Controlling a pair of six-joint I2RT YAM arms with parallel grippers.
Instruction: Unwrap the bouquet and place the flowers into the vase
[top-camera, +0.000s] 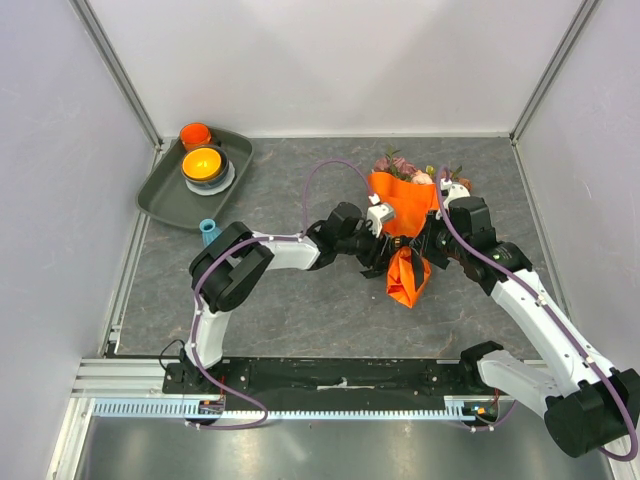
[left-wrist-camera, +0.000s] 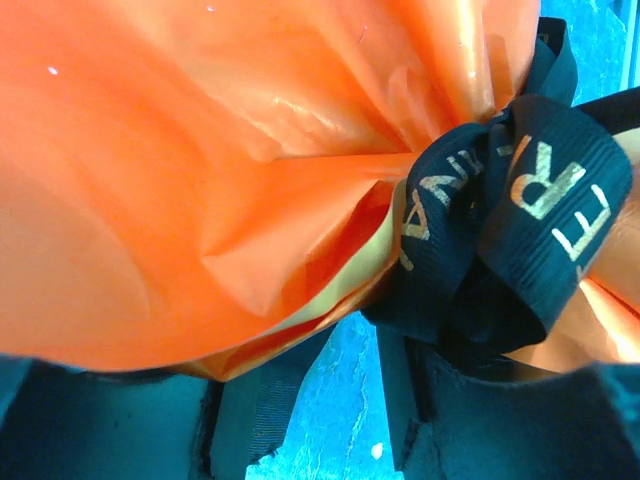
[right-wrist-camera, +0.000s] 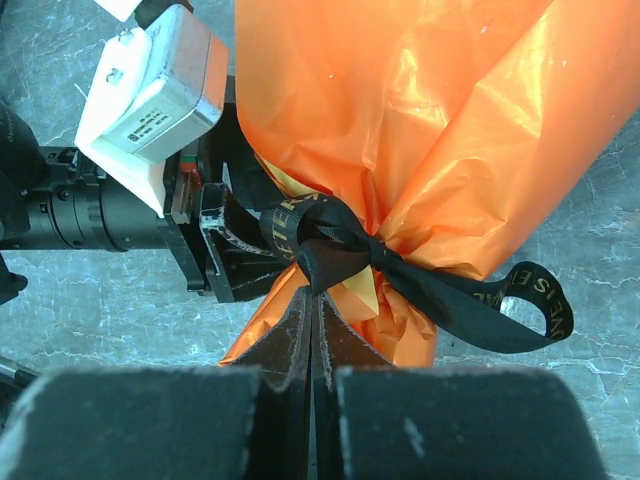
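Observation:
The bouquet (top-camera: 402, 235) lies mid-table in orange paper, with the flowers (top-camera: 405, 165) poking out at its far end. A black ribbon (right-wrist-camera: 330, 240) is tied round its neck, and its tail (right-wrist-camera: 520, 305) trails to the right. My left gripper (left-wrist-camera: 330, 350) is open at the neck from the left, with the paper (left-wrist-camera: 200, 180) and the ribbon (left-wrist-camera: 520, 230) just past its fingers (left-wrist-camera: 240, 420). My right gripper (right-wrist-camera: 316, 292) is shut, its tips against the knot. I cannot tell whether it pinches any ribbon. The teal vase (top-camera: 209, 232) stands far left, beside my left arm.
A dark tray (top-camera: 160, 195) at the back left holds an orange cup (top-camera: 196, 133) and an orange bowl (top-camera: 205, 163). White walls close the table on three sides. My two arms meet at the bouquet from either side.

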